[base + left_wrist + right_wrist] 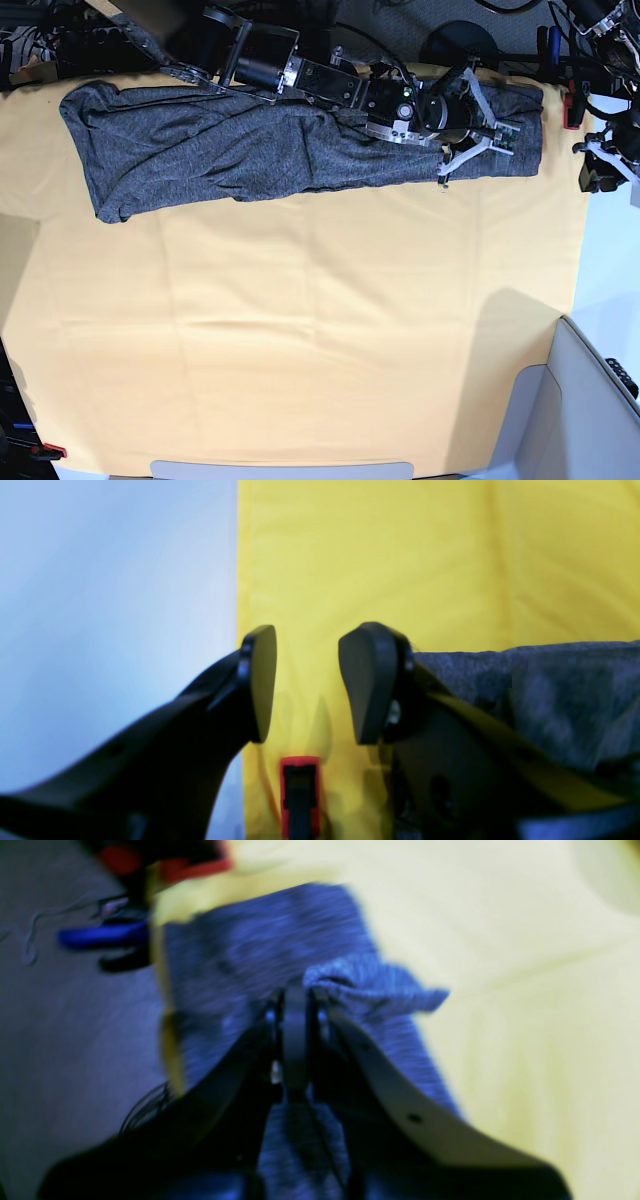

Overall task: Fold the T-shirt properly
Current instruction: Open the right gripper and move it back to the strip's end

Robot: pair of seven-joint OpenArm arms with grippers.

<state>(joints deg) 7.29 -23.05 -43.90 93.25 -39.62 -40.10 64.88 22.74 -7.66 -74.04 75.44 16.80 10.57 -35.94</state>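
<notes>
So the T-shirt [250,150] is laid out as a long dark grey band along the far edge of the worktop, on top of the yellow cloth [300,330], and it looks already folded lengthwise to me. The right gripper [296,990] is clamped tight on a bunched bit of the fabric near one end of that band; from overhead the right arm [330,85] stretches across the shirt to get there. The wrist view is pretty blurry, so I can't tell how many layers it's got.

The left gripper [307,680] is released with nothing between its pads, sitting just beside the shirt's edge over the yellow cloth. There's a red clamp [299,792] below it at the cloth's edge.

My guess is the step in hand is straightening that end and laying it down. To do it well:

- lift only enough to clear the lower layer
- lay the end straight in line with the band so the long edges line up
- pin the far part with the left gripper if it starts sliding
- watch that the yellow cloth doesn't get dragged along
</notes>
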